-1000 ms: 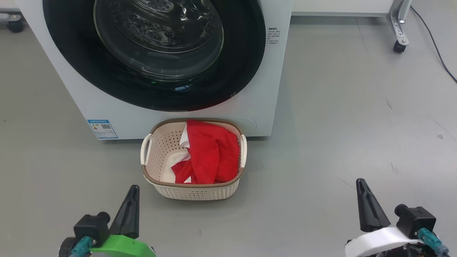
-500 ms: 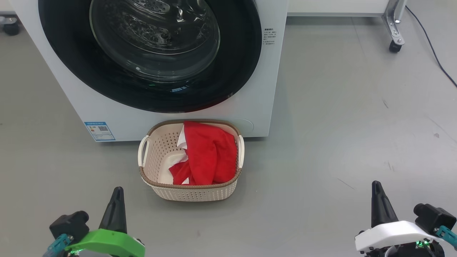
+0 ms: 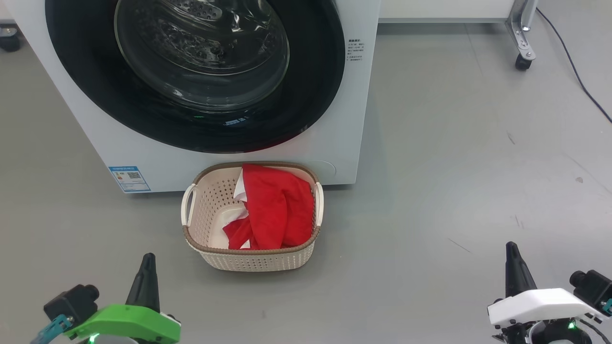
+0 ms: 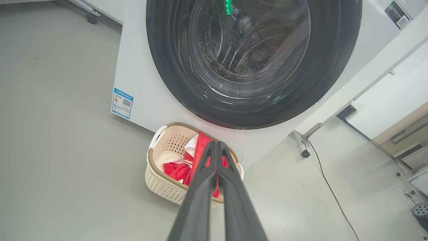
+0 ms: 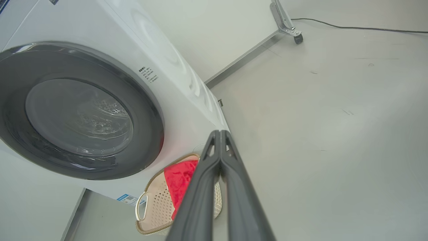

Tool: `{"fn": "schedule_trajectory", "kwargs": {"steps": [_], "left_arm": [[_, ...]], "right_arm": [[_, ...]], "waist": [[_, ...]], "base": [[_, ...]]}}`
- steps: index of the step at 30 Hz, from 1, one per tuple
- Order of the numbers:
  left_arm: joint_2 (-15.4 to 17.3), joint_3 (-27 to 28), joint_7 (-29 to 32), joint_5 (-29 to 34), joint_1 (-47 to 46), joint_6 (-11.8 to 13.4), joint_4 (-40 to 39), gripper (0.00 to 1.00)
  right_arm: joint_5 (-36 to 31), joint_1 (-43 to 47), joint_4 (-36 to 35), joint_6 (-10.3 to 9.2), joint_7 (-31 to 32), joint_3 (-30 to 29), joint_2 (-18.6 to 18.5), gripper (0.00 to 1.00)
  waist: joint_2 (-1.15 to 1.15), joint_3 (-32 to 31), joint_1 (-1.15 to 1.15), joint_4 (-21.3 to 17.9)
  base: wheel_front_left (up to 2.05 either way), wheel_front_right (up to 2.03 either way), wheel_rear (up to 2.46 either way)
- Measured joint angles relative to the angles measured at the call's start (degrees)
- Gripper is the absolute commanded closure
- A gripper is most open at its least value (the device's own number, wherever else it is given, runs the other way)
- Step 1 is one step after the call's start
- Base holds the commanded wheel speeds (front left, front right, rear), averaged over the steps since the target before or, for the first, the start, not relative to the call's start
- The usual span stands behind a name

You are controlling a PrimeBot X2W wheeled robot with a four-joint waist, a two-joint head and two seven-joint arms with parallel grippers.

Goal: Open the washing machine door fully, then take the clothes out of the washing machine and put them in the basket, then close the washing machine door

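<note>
Looking at the basket (image 3: 253, 260), you find the clothes (image 3: 275, 210) heaped inside it, mostly toward its right side, so the unloading looks done. Just behind the basket, the door (image 3: 315, 86) lies flush against the washer (image 3: 119, 148), which suggests it is already closed. Your left tool (image 3: 148, 258) hovers nearer you than the basket and to its left, your right tool (image 3: 512, 248) well off to its right. Both are clenched on nothing, likely parked clear because no grasp remains.
</note>
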Motion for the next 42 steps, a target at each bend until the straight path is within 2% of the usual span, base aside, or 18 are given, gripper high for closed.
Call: {"fn": "schedule_trajectory", "kwargs": {"steps": [42], "left_arm": [[-0.49,8.04,8.35,-30.61,-1.87,-3.34,2.02,1.00]], "right_arm": [[32.60,-4.98,4.60,3.57,7.75,-5.93,-0.10,1.00]], "waist": [[0.00,-0.70,0.00,-2.10]], "base": [[0.00,0.00,0.00]]}}
